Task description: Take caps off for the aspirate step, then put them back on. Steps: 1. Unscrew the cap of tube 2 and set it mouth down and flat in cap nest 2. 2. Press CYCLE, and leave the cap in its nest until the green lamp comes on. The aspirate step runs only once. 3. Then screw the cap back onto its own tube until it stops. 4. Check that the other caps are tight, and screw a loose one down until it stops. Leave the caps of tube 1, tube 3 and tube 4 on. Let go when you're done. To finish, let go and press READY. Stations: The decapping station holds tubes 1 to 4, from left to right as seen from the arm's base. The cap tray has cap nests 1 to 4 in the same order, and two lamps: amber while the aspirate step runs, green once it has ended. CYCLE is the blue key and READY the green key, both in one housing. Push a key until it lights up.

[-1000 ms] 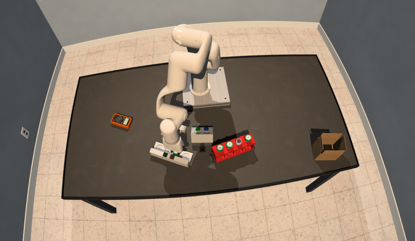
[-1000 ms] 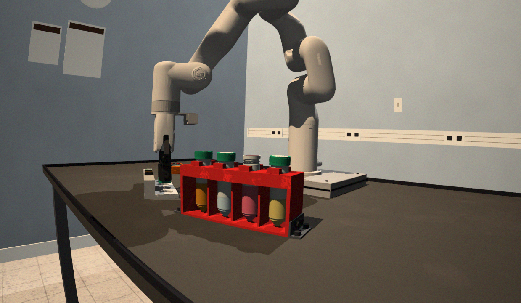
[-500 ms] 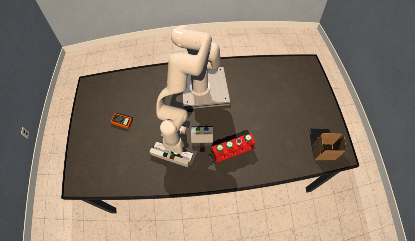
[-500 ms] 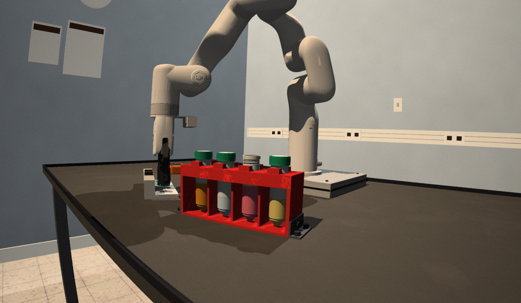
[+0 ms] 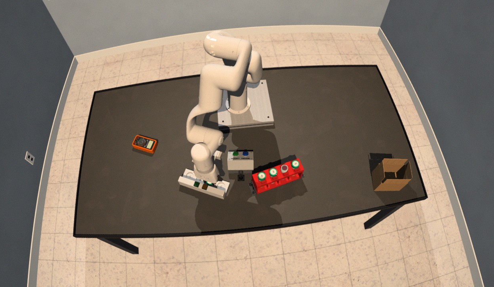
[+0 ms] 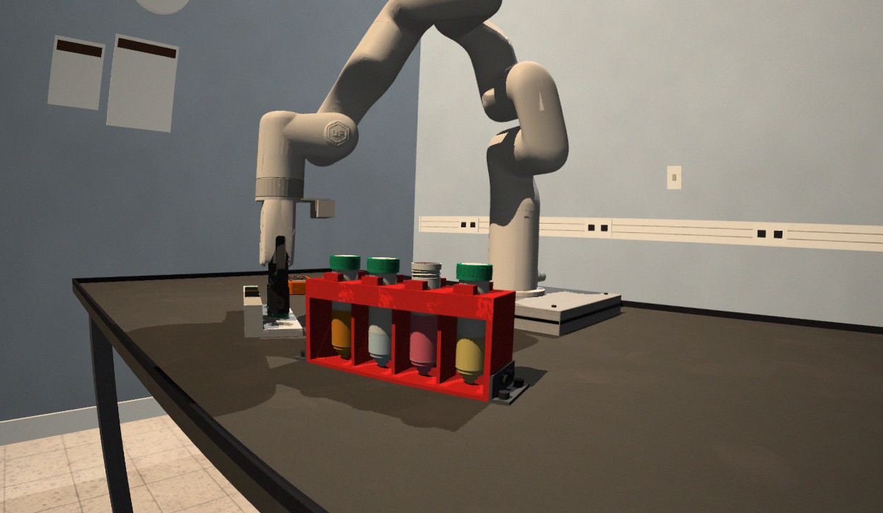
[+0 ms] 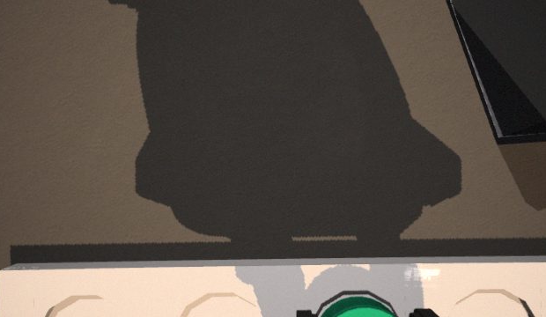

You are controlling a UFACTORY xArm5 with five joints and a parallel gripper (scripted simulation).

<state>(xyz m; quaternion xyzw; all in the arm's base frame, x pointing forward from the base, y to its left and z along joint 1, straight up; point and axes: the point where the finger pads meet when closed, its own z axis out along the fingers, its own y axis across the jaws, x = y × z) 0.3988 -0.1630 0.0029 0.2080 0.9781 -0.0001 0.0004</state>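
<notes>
Gripper (image 6: pixel 277 311): down at cap tray, pointing straight down; jaws clamped on green cap, partway closed w/ cap between them.
Cap (image 7: pixel 357 306): green, seen at bottom edge of wrist view betw. black fingertips; low over tray top — whether seated in a nest or just above it, cannot tell. Which nest no., cannot tell for sure; in wrist view third recess from left.
Cap tray (image 5: pixel 185 182): cream block on table, left of key housing in top view; other nest outlines visible as arcs in wrist view. Two small dark squares on its front face, green and amber-brown, neither clearly lit.
Decapping station (image 6: pixel 408 298): red rack, 4 tubes upright. Three carry green caps; one tube (image 6: pixel 425 267) open — bare grey threaded neck, pink fill, third from left in exterior view.
Other fills: orange, pale blue, yellow.
Key housing (image 5: pixel 240 164): cream box betw. tray and rack; green key (image 5: pixel 235 154) and blue key (image 5: pixel 245 153) on top, neither visibly lit.
Arm: bent over from base plate (image 5: pixel 265 120), wrist vertical above tray.
Table (image 5: pixel 312 107): dark top.
Elsewhere: orange multimeter (image 5: pixel 144 143) well left of tray; open cardboard box (image 5: pixel 391 174) far right near table edge — both well apart from arm.
</notes>
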